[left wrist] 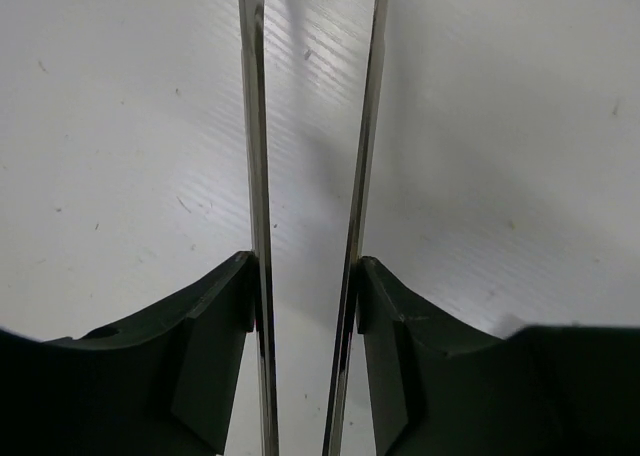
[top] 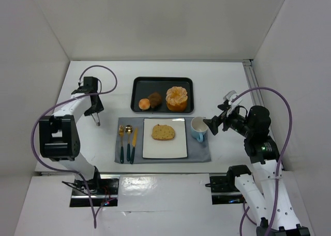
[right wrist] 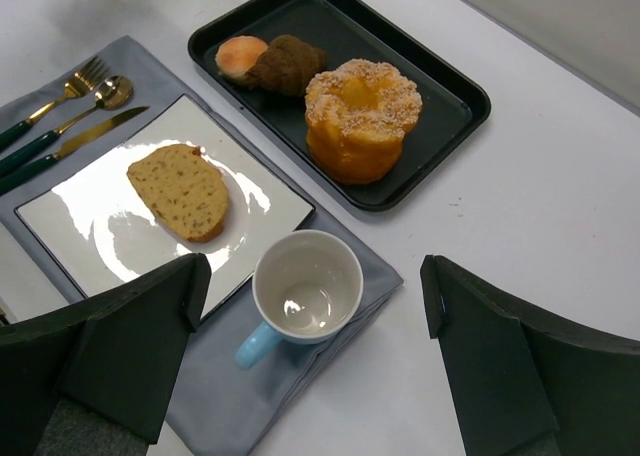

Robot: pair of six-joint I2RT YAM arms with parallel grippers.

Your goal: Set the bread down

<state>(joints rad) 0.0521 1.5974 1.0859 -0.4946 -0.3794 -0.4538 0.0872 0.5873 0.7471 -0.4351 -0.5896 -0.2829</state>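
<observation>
Bread [top: 163, 132] lies flat on the white square plate [top: 176, 149], a little back of centre, one golden-tan slice touching nothing else. The plate sits on a grey mat [top: 200, 154] at the near edge of the table [top: 222, 80]. Fork [top: 121, 137], spoon [top: 128, 136] and knife [top: 134, 140] line up side by side on the mat's left. A blue cup [top: 198, 128] stands upright and empty on its right. Just beside that cup, the right gripper [top: 211, 124] hangs above the table, jaws spread wide, nothing in them. Over on the left, well clear of the mat, the left gripper [top: 95, 113] points down, fingers narrow and clamped on thin metal tongs [left wrist: 258, 176], whose blades stand a slit apart over bare table. At the back, a black tray [top: 137, 84] carries an orange roll [top: 144, 104], a brown roll [top: 155, 100] and a tall round cake [top: 177, 99].
</observation>
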